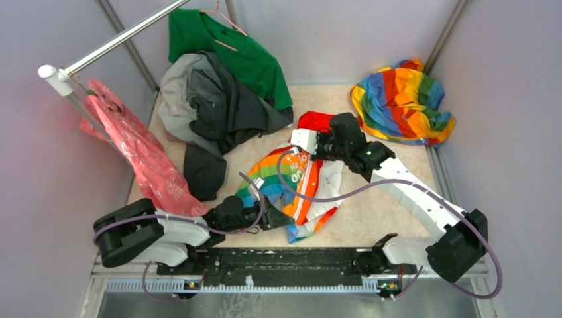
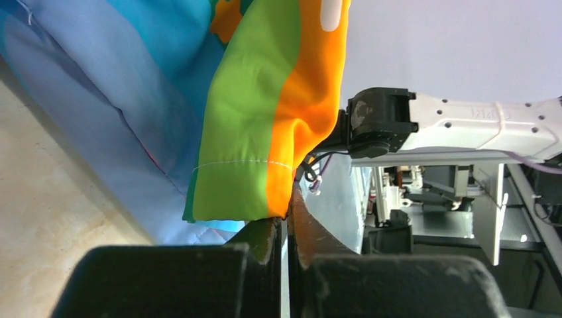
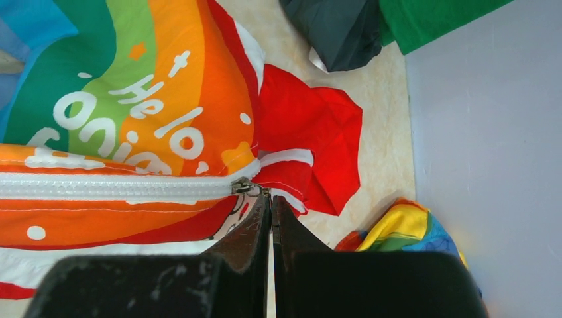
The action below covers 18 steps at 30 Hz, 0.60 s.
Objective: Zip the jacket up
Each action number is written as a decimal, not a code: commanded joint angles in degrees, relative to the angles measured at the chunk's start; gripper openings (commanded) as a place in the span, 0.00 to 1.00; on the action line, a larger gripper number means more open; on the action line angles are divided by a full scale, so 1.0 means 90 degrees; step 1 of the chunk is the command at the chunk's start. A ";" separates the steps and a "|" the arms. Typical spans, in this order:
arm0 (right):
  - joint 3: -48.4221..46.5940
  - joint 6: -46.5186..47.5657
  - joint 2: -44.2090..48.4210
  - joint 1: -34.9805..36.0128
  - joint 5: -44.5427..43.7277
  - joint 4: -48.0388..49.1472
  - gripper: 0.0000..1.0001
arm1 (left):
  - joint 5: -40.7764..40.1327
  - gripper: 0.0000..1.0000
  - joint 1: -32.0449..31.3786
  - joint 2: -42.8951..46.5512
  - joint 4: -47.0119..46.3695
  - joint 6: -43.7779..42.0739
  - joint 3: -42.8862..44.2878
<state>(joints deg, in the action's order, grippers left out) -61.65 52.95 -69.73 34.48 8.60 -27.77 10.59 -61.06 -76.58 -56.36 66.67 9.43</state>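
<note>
Mounting bar (image 1: pixel 285 265): running along the near edge of the desk (image 1: pixel 371 199), carrying both arm bases.
Left gripper (image 1: pixel 277 222) (image 2: pixel 286 222): reaching in low from the left; jaws are pressing together on the jacket's bottom hem, at the green and orange corner with the white stitch line.
Jacket (image 1: pixel 291 182) (image 2: pixel 265 112) (image 3: pixel 132 99): lying mid-desk between the two grippers, front side up, with rainbow panels and white lettering showing. It is running from the left gripper at its near end to the right gripper at its far end.
Zipper: white teeth are sitting meshed along the orange strip, from the left edge of the right wrist view up to the slider.
Zipper pull (image 3: pixel 248 187): sitting at the collar, just beside the hood.
Right gripper (image 1: pixel 301 147) (image 3: pixel 270 202): jaws are closing tight on the zipper pull, tips touching the slider.
Red hood (image 1: pixel 315 120) (image 3: pixel 311 126): lying crumpled on the desk just beyond the collar.
Dark grey garment (image 1: pixel 219 112) (image 3: pixel 338 26): lying heaped at far left, apart from the jacket.
Rainbow cloth (image 1: pixel 401 99) (image 3: pixel 404 228): lying bunched in the far right corner.
Green shirt (image 1: pixel 245 53) (image 3: pixel 437 16): draping over the grey heap at the back.
Pink garment (image 1: pixel 142 152): hanging from the rail (image 1: pixel 119 40) at left.
</note>
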 commanded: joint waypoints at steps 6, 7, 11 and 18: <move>-0.0551 -0.0023 0.0023 -0.0091 0.0167 0.0344 0.00 | 0.0030 0.44 -0.0106 0.1662 0.1865 -0.1172 0.0157; -0.0532 -0.0038 0.0035 -0.0096 0.0197 0.0326 0.00 | -0.0046 0.49 -0.0101 0.2014 0.2215 -0.1304 0.0120; -0.0487 -0.0062 0.0086 -0.0100 0.0441 0.0184 0.00 | -0.0540 0.62 -0.0111 0.3813 0.3600 -0.1700 -0.0089; -0.0532 0.0044 0.0170 -0.0114 0.0977 -0.0296 0.00 | -0.1694 0.97 -0.0102 0.4740 0.3145 -0.3108 0.0085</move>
<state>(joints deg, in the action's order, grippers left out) -63.13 52.95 -70.02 33.82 13.61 -29.54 1.98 -61.78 -32.21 -26.59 48.95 9.37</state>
